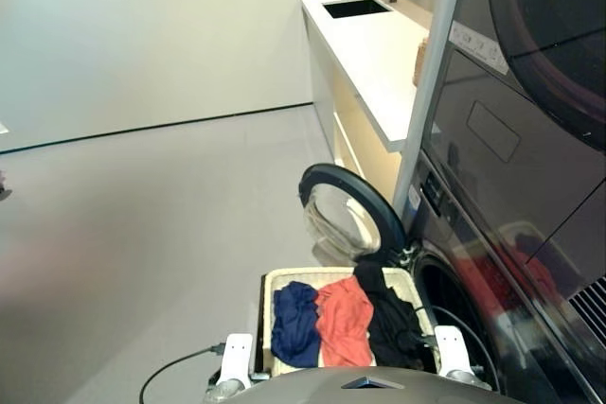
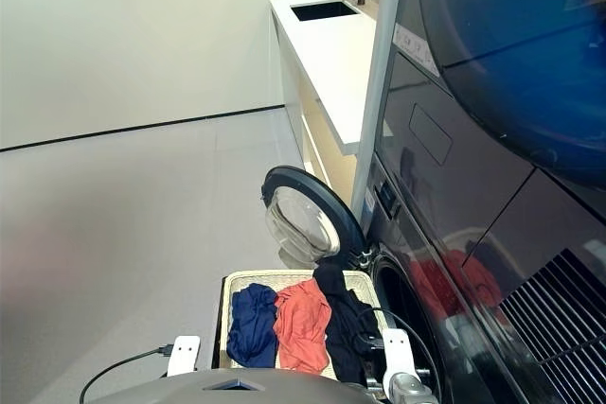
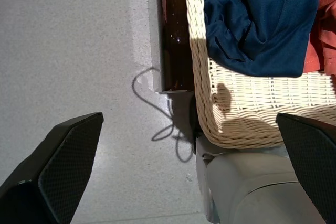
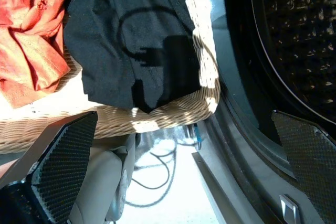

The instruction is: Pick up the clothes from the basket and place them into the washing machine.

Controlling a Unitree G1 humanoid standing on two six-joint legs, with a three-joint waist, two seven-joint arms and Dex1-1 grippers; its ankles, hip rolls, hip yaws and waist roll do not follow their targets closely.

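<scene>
Bright, even room light fills both eye views, glare streaks the glossy washing machine [image 2: 454, 234] toward three o'clock, and hard cable shadows fall in or beside the sunlit basket [image 4: 173, 106] in the wrist views.

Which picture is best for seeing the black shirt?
The right wrist view is best: the black garment fills it close up, lying in the basket and draped over its rim. Both eye views show it smaller, beside the orange-red garment. The left wrist view misses it.
</scene>
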